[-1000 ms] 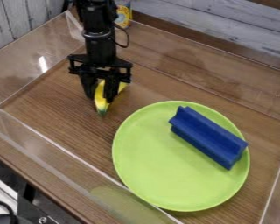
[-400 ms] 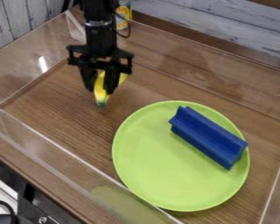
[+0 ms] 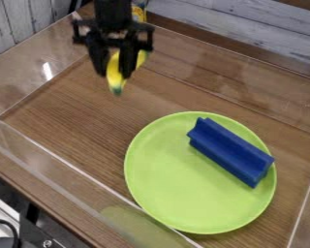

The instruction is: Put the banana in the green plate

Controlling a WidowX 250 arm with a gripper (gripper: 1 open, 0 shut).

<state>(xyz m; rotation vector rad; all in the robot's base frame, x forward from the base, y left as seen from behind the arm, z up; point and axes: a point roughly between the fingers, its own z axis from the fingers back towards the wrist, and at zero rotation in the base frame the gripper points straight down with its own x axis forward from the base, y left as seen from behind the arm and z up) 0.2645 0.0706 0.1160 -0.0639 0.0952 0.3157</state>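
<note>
While it hangs near the top left of the view, the black robot arm (image 3: 108, 12) reaches straight down, its upper part cut off by the top edge. At its lower end the gripper (image 3: 115, 70) points downward, and its two dark fingers (image 3: 100, 60) are clamped on the banana (image 3: 117, 76). The banana is small, curved and yellow, with a dark greenish tip at the bottom. It hangs roughly upright between the fingers, its lower tip poking out below them, lifted clear of the surface underneath. The picture is slightly blurred around the gripper, so the finer details of the grip are hard to make out.

Below and to the right, well apart from the banana, lies the green plate (image 3: 165, 184). It is large, round, flat and lime green, the widest thing in view, filling much of the lower right. On its right half rests a blue block (image 3: 229, 150), rectangular and lying at a slant, with one end near the plate's back rim and the other toward its right rim.

Everything sits on a bench (image 3: 67, 121) with a brown wood-grain top. A low clear wall (image 3: 42, 160) of transparent plastic runs around it, showing as pale glossy edges along the left and front. Behind the bench, across the upper right, is a wall of pale grey weathered planks (image 3: 262, 29). At the bottom left corner, outside the clear wall, some dark cables and equipment show, too dim to identify.
</note>
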